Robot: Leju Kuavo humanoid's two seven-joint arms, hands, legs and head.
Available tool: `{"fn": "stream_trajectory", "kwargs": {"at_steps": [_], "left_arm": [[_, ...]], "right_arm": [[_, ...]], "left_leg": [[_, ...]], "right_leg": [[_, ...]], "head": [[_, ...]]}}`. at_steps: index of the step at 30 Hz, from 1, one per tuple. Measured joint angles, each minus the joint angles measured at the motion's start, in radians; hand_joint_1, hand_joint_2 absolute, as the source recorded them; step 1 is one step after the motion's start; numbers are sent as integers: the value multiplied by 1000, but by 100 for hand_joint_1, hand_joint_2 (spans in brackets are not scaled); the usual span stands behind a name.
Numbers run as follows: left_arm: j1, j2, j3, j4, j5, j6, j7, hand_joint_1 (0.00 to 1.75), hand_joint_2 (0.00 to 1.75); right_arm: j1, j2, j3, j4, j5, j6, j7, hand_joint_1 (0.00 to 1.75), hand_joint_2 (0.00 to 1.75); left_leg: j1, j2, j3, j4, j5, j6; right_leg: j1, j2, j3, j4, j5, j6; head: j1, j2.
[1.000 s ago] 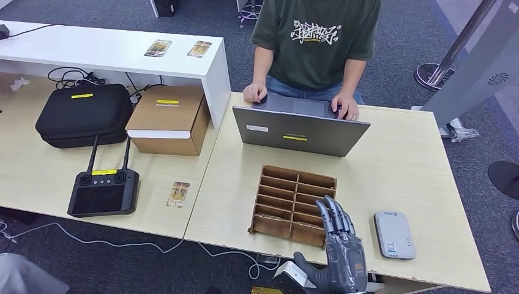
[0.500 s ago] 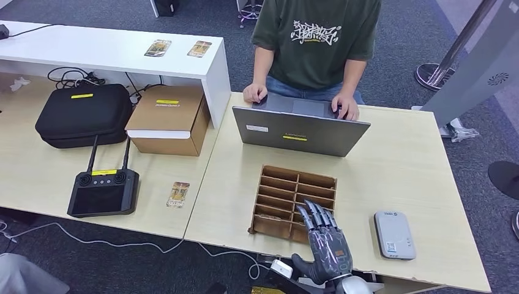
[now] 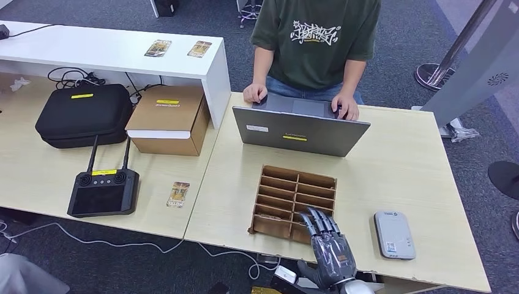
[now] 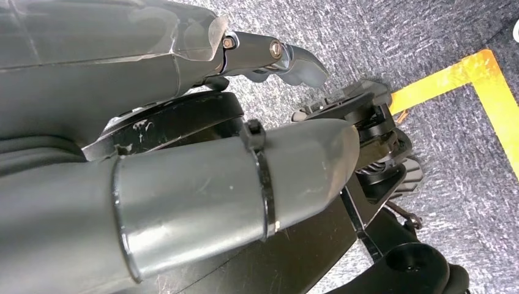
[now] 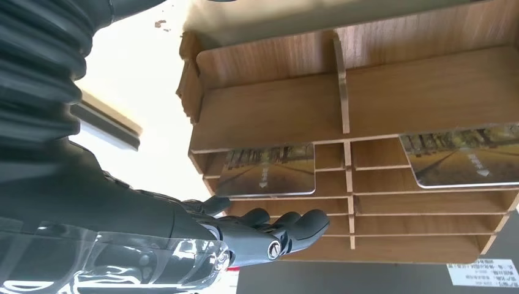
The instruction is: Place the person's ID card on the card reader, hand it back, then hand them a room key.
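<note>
My right hand hovers with its fingers stretched out and apart over the near right corner of the wooden slotted card holder, holding nothing. In the right wrist view its fingers reach toward the holder, where two key cards stand in slots. The white card reader lies on the table just right of that hand. A loose card lies on the left table. My left hand hangs over the carpet and holds nothing.
A person sits behind an open laptop, both hands on it. On the left table sit a black controller, a black case and a cardboard box. Two cards lie on the white shelf.
My right hand has come down over the holder's corner. Nothing else moved.
</note>
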Motion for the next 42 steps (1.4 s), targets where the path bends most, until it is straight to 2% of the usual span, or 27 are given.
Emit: {"fn": "stream_trajectory", "kwargs": {"at_steps": [15,24,35,42], "left_arm": [[-3,4,-24,0,-11,-27,11,0,0],[-8,13,-42,0,-18,-55,21,0,0],[-8,23,-43,0,-17,-79,17,0,0],[-8,28,-43,0,-14,-92,18,0,0]], "right_arm": [[-25,0,0,-49,49,-109,8,0,175],[-76,9,1,-47,22,-101,-11,0,175],[-55,7,1,-51,5,-94,-12,0,175],[-39,0,0,-66,-11,-46,-23,0,175]], "left_leg": [[0,0,0,0,0,0],[0,0,0,0,0,0],[0,0,0,0,0,0],[0,0,0,0,0,0]], "right_leg": [[0,0,0,0,0,0],[0,0,0,0,0,0],[0,0,0,0,0,0],[0,0,0,0,0,0]], "head": [[0,0],[0,0],[0,0],[0,0]]}}
